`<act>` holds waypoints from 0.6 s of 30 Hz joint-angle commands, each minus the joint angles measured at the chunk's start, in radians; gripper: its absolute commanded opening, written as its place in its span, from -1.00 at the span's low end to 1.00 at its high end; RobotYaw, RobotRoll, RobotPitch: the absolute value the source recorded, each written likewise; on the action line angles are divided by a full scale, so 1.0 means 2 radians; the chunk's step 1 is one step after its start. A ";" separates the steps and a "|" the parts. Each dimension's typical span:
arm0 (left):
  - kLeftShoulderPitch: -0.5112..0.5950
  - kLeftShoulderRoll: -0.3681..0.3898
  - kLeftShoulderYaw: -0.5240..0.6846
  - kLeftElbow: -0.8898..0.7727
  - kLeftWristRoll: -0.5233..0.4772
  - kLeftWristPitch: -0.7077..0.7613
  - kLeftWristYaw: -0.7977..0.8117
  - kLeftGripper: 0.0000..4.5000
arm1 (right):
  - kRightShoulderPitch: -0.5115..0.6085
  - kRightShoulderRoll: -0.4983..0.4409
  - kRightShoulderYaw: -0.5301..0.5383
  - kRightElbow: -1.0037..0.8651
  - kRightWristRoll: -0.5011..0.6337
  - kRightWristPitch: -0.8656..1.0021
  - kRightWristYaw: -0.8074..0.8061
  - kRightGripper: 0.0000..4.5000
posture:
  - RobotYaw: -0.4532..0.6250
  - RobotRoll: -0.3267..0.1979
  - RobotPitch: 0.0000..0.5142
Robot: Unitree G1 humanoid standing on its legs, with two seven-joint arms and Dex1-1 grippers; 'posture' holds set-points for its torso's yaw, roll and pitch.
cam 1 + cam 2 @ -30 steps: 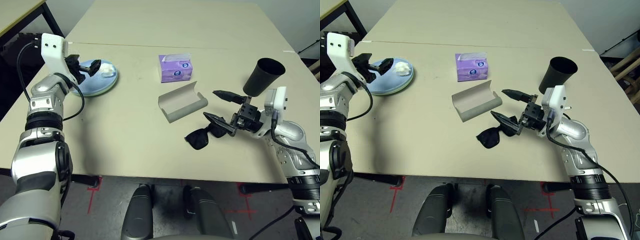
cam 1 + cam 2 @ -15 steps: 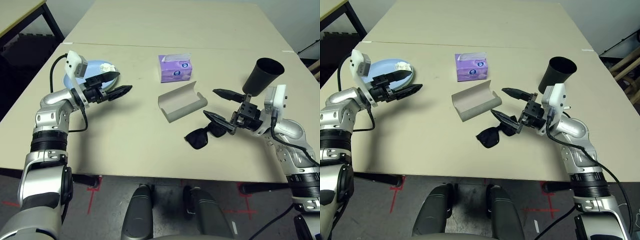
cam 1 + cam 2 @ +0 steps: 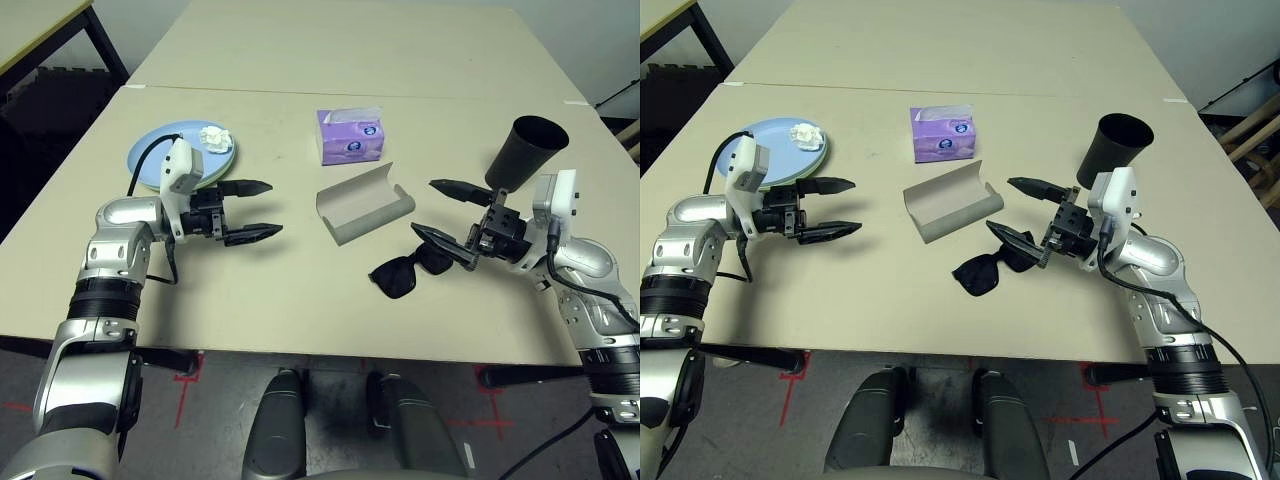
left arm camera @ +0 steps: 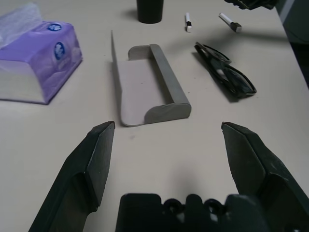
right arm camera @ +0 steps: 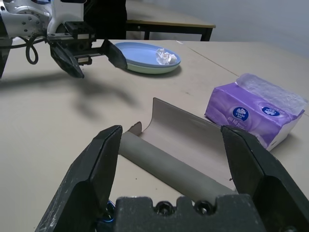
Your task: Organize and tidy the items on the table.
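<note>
My left gripper (image 3: 262,210) hangs over bare table (image 3: 250,290) with its fingers spread wide and nothing between them, pointing across toward the middle of the scene. Just behind its wrist sit the plates (image 3: 150,165), a light blue one stacked on a pale green one, with the tissue wad (image 3: 214,137) lying on the blue top near the far rim. In the left wrist view I look between the two black fingers (image 4: 94,159) straight at the case (image 4: 147,87), with the sunglasses (image 4: 224,72) beyond it.

My right gripper (image 3: 448,218) is also spread wide and holds nothing. It hovers at the right of the table, pointing toward the centre, both fingers well above the table and clear of the sunglasses. The sunglasses lie folded on the table just in front of the case. The case (image 3: 365,205) is open, its lid standing up, and lies at an angle in the middle of the table. Behind it, near but apart, stands the tissue box (image 3: 351,136) with a tissue poking from the top. The cup (image 3: 525,152) stands upright just behind my right wrist. In the left wrist view, two short white pens lie near the cup.
</note>
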 commanded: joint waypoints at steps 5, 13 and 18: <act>0.011 -0.003 -0.017 -0.032 -0.001 -0.025 -0.037 1.00 | -0.016 -0.050 0.011 -0.010 -0.022 0.033 0.018 1.00 | 0.12 0.25 -0.26; 0.010 -0.031 -0.027 -0.015 0.005 -0.065 -0.025 1.00 | -0.081 -0.141 0.069 -0.066 -0.086 0.137 0.037 1.00 | 0.10 0.25 -0.25; 0.007 -0.044 -0.028 -0.005 0.006 -0.088 -0.025 1.00 | -0.095 -0.189 0.115 -0.130 -0.140 0.210 0.040 1.00 | 0.09 0.25 -0.23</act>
